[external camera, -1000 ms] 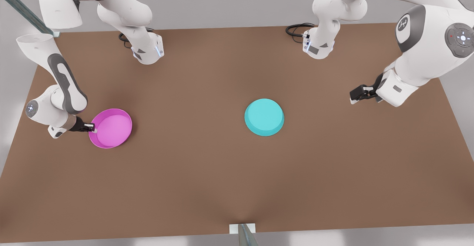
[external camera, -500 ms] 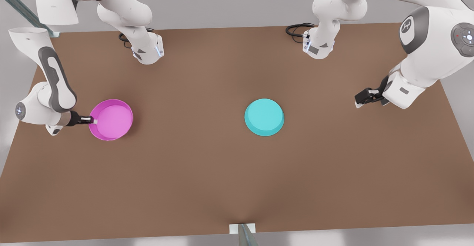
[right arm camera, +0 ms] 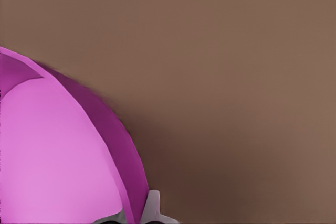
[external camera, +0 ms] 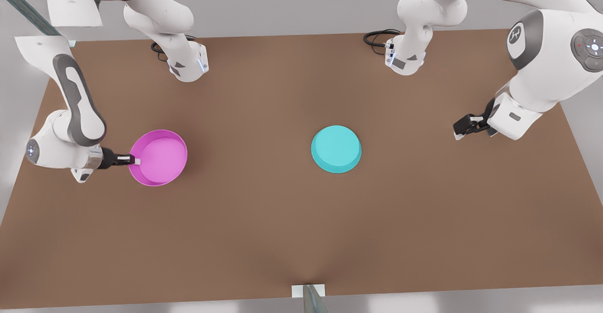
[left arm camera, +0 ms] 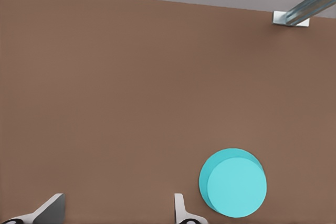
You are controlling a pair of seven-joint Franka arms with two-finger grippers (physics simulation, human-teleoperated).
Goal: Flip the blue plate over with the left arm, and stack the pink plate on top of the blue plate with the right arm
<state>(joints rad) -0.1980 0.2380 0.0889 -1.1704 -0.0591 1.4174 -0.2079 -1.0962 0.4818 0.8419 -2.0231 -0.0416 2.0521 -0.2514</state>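
Front view: I have the right tool (external camera: 134,160) clenched on the rim of the pink plate (external camera: 159,158), at the front view's left. The plate looks lifted and slightly tilted. The blue plate (external camera: 336,149) lies base-up at mid tabletop (external camera: 264,228), well apart from it. The left tool (external camera: 464,127) waits at the front view's right, clear of both plates.

Left wrist view: its fingers (left arm camera: 180,209) are spread, released, with the blue plate (left arm camera: 233,183) just beside one fingertip's line.

Right wrist view: two fingers pinch the pink plate's (right arm camera: 58,150) wall at the edge.

Risk, in my judgement: a thin single-point rim grip may let the plate swing or slip in transit, landing it off-centre on the blue base.
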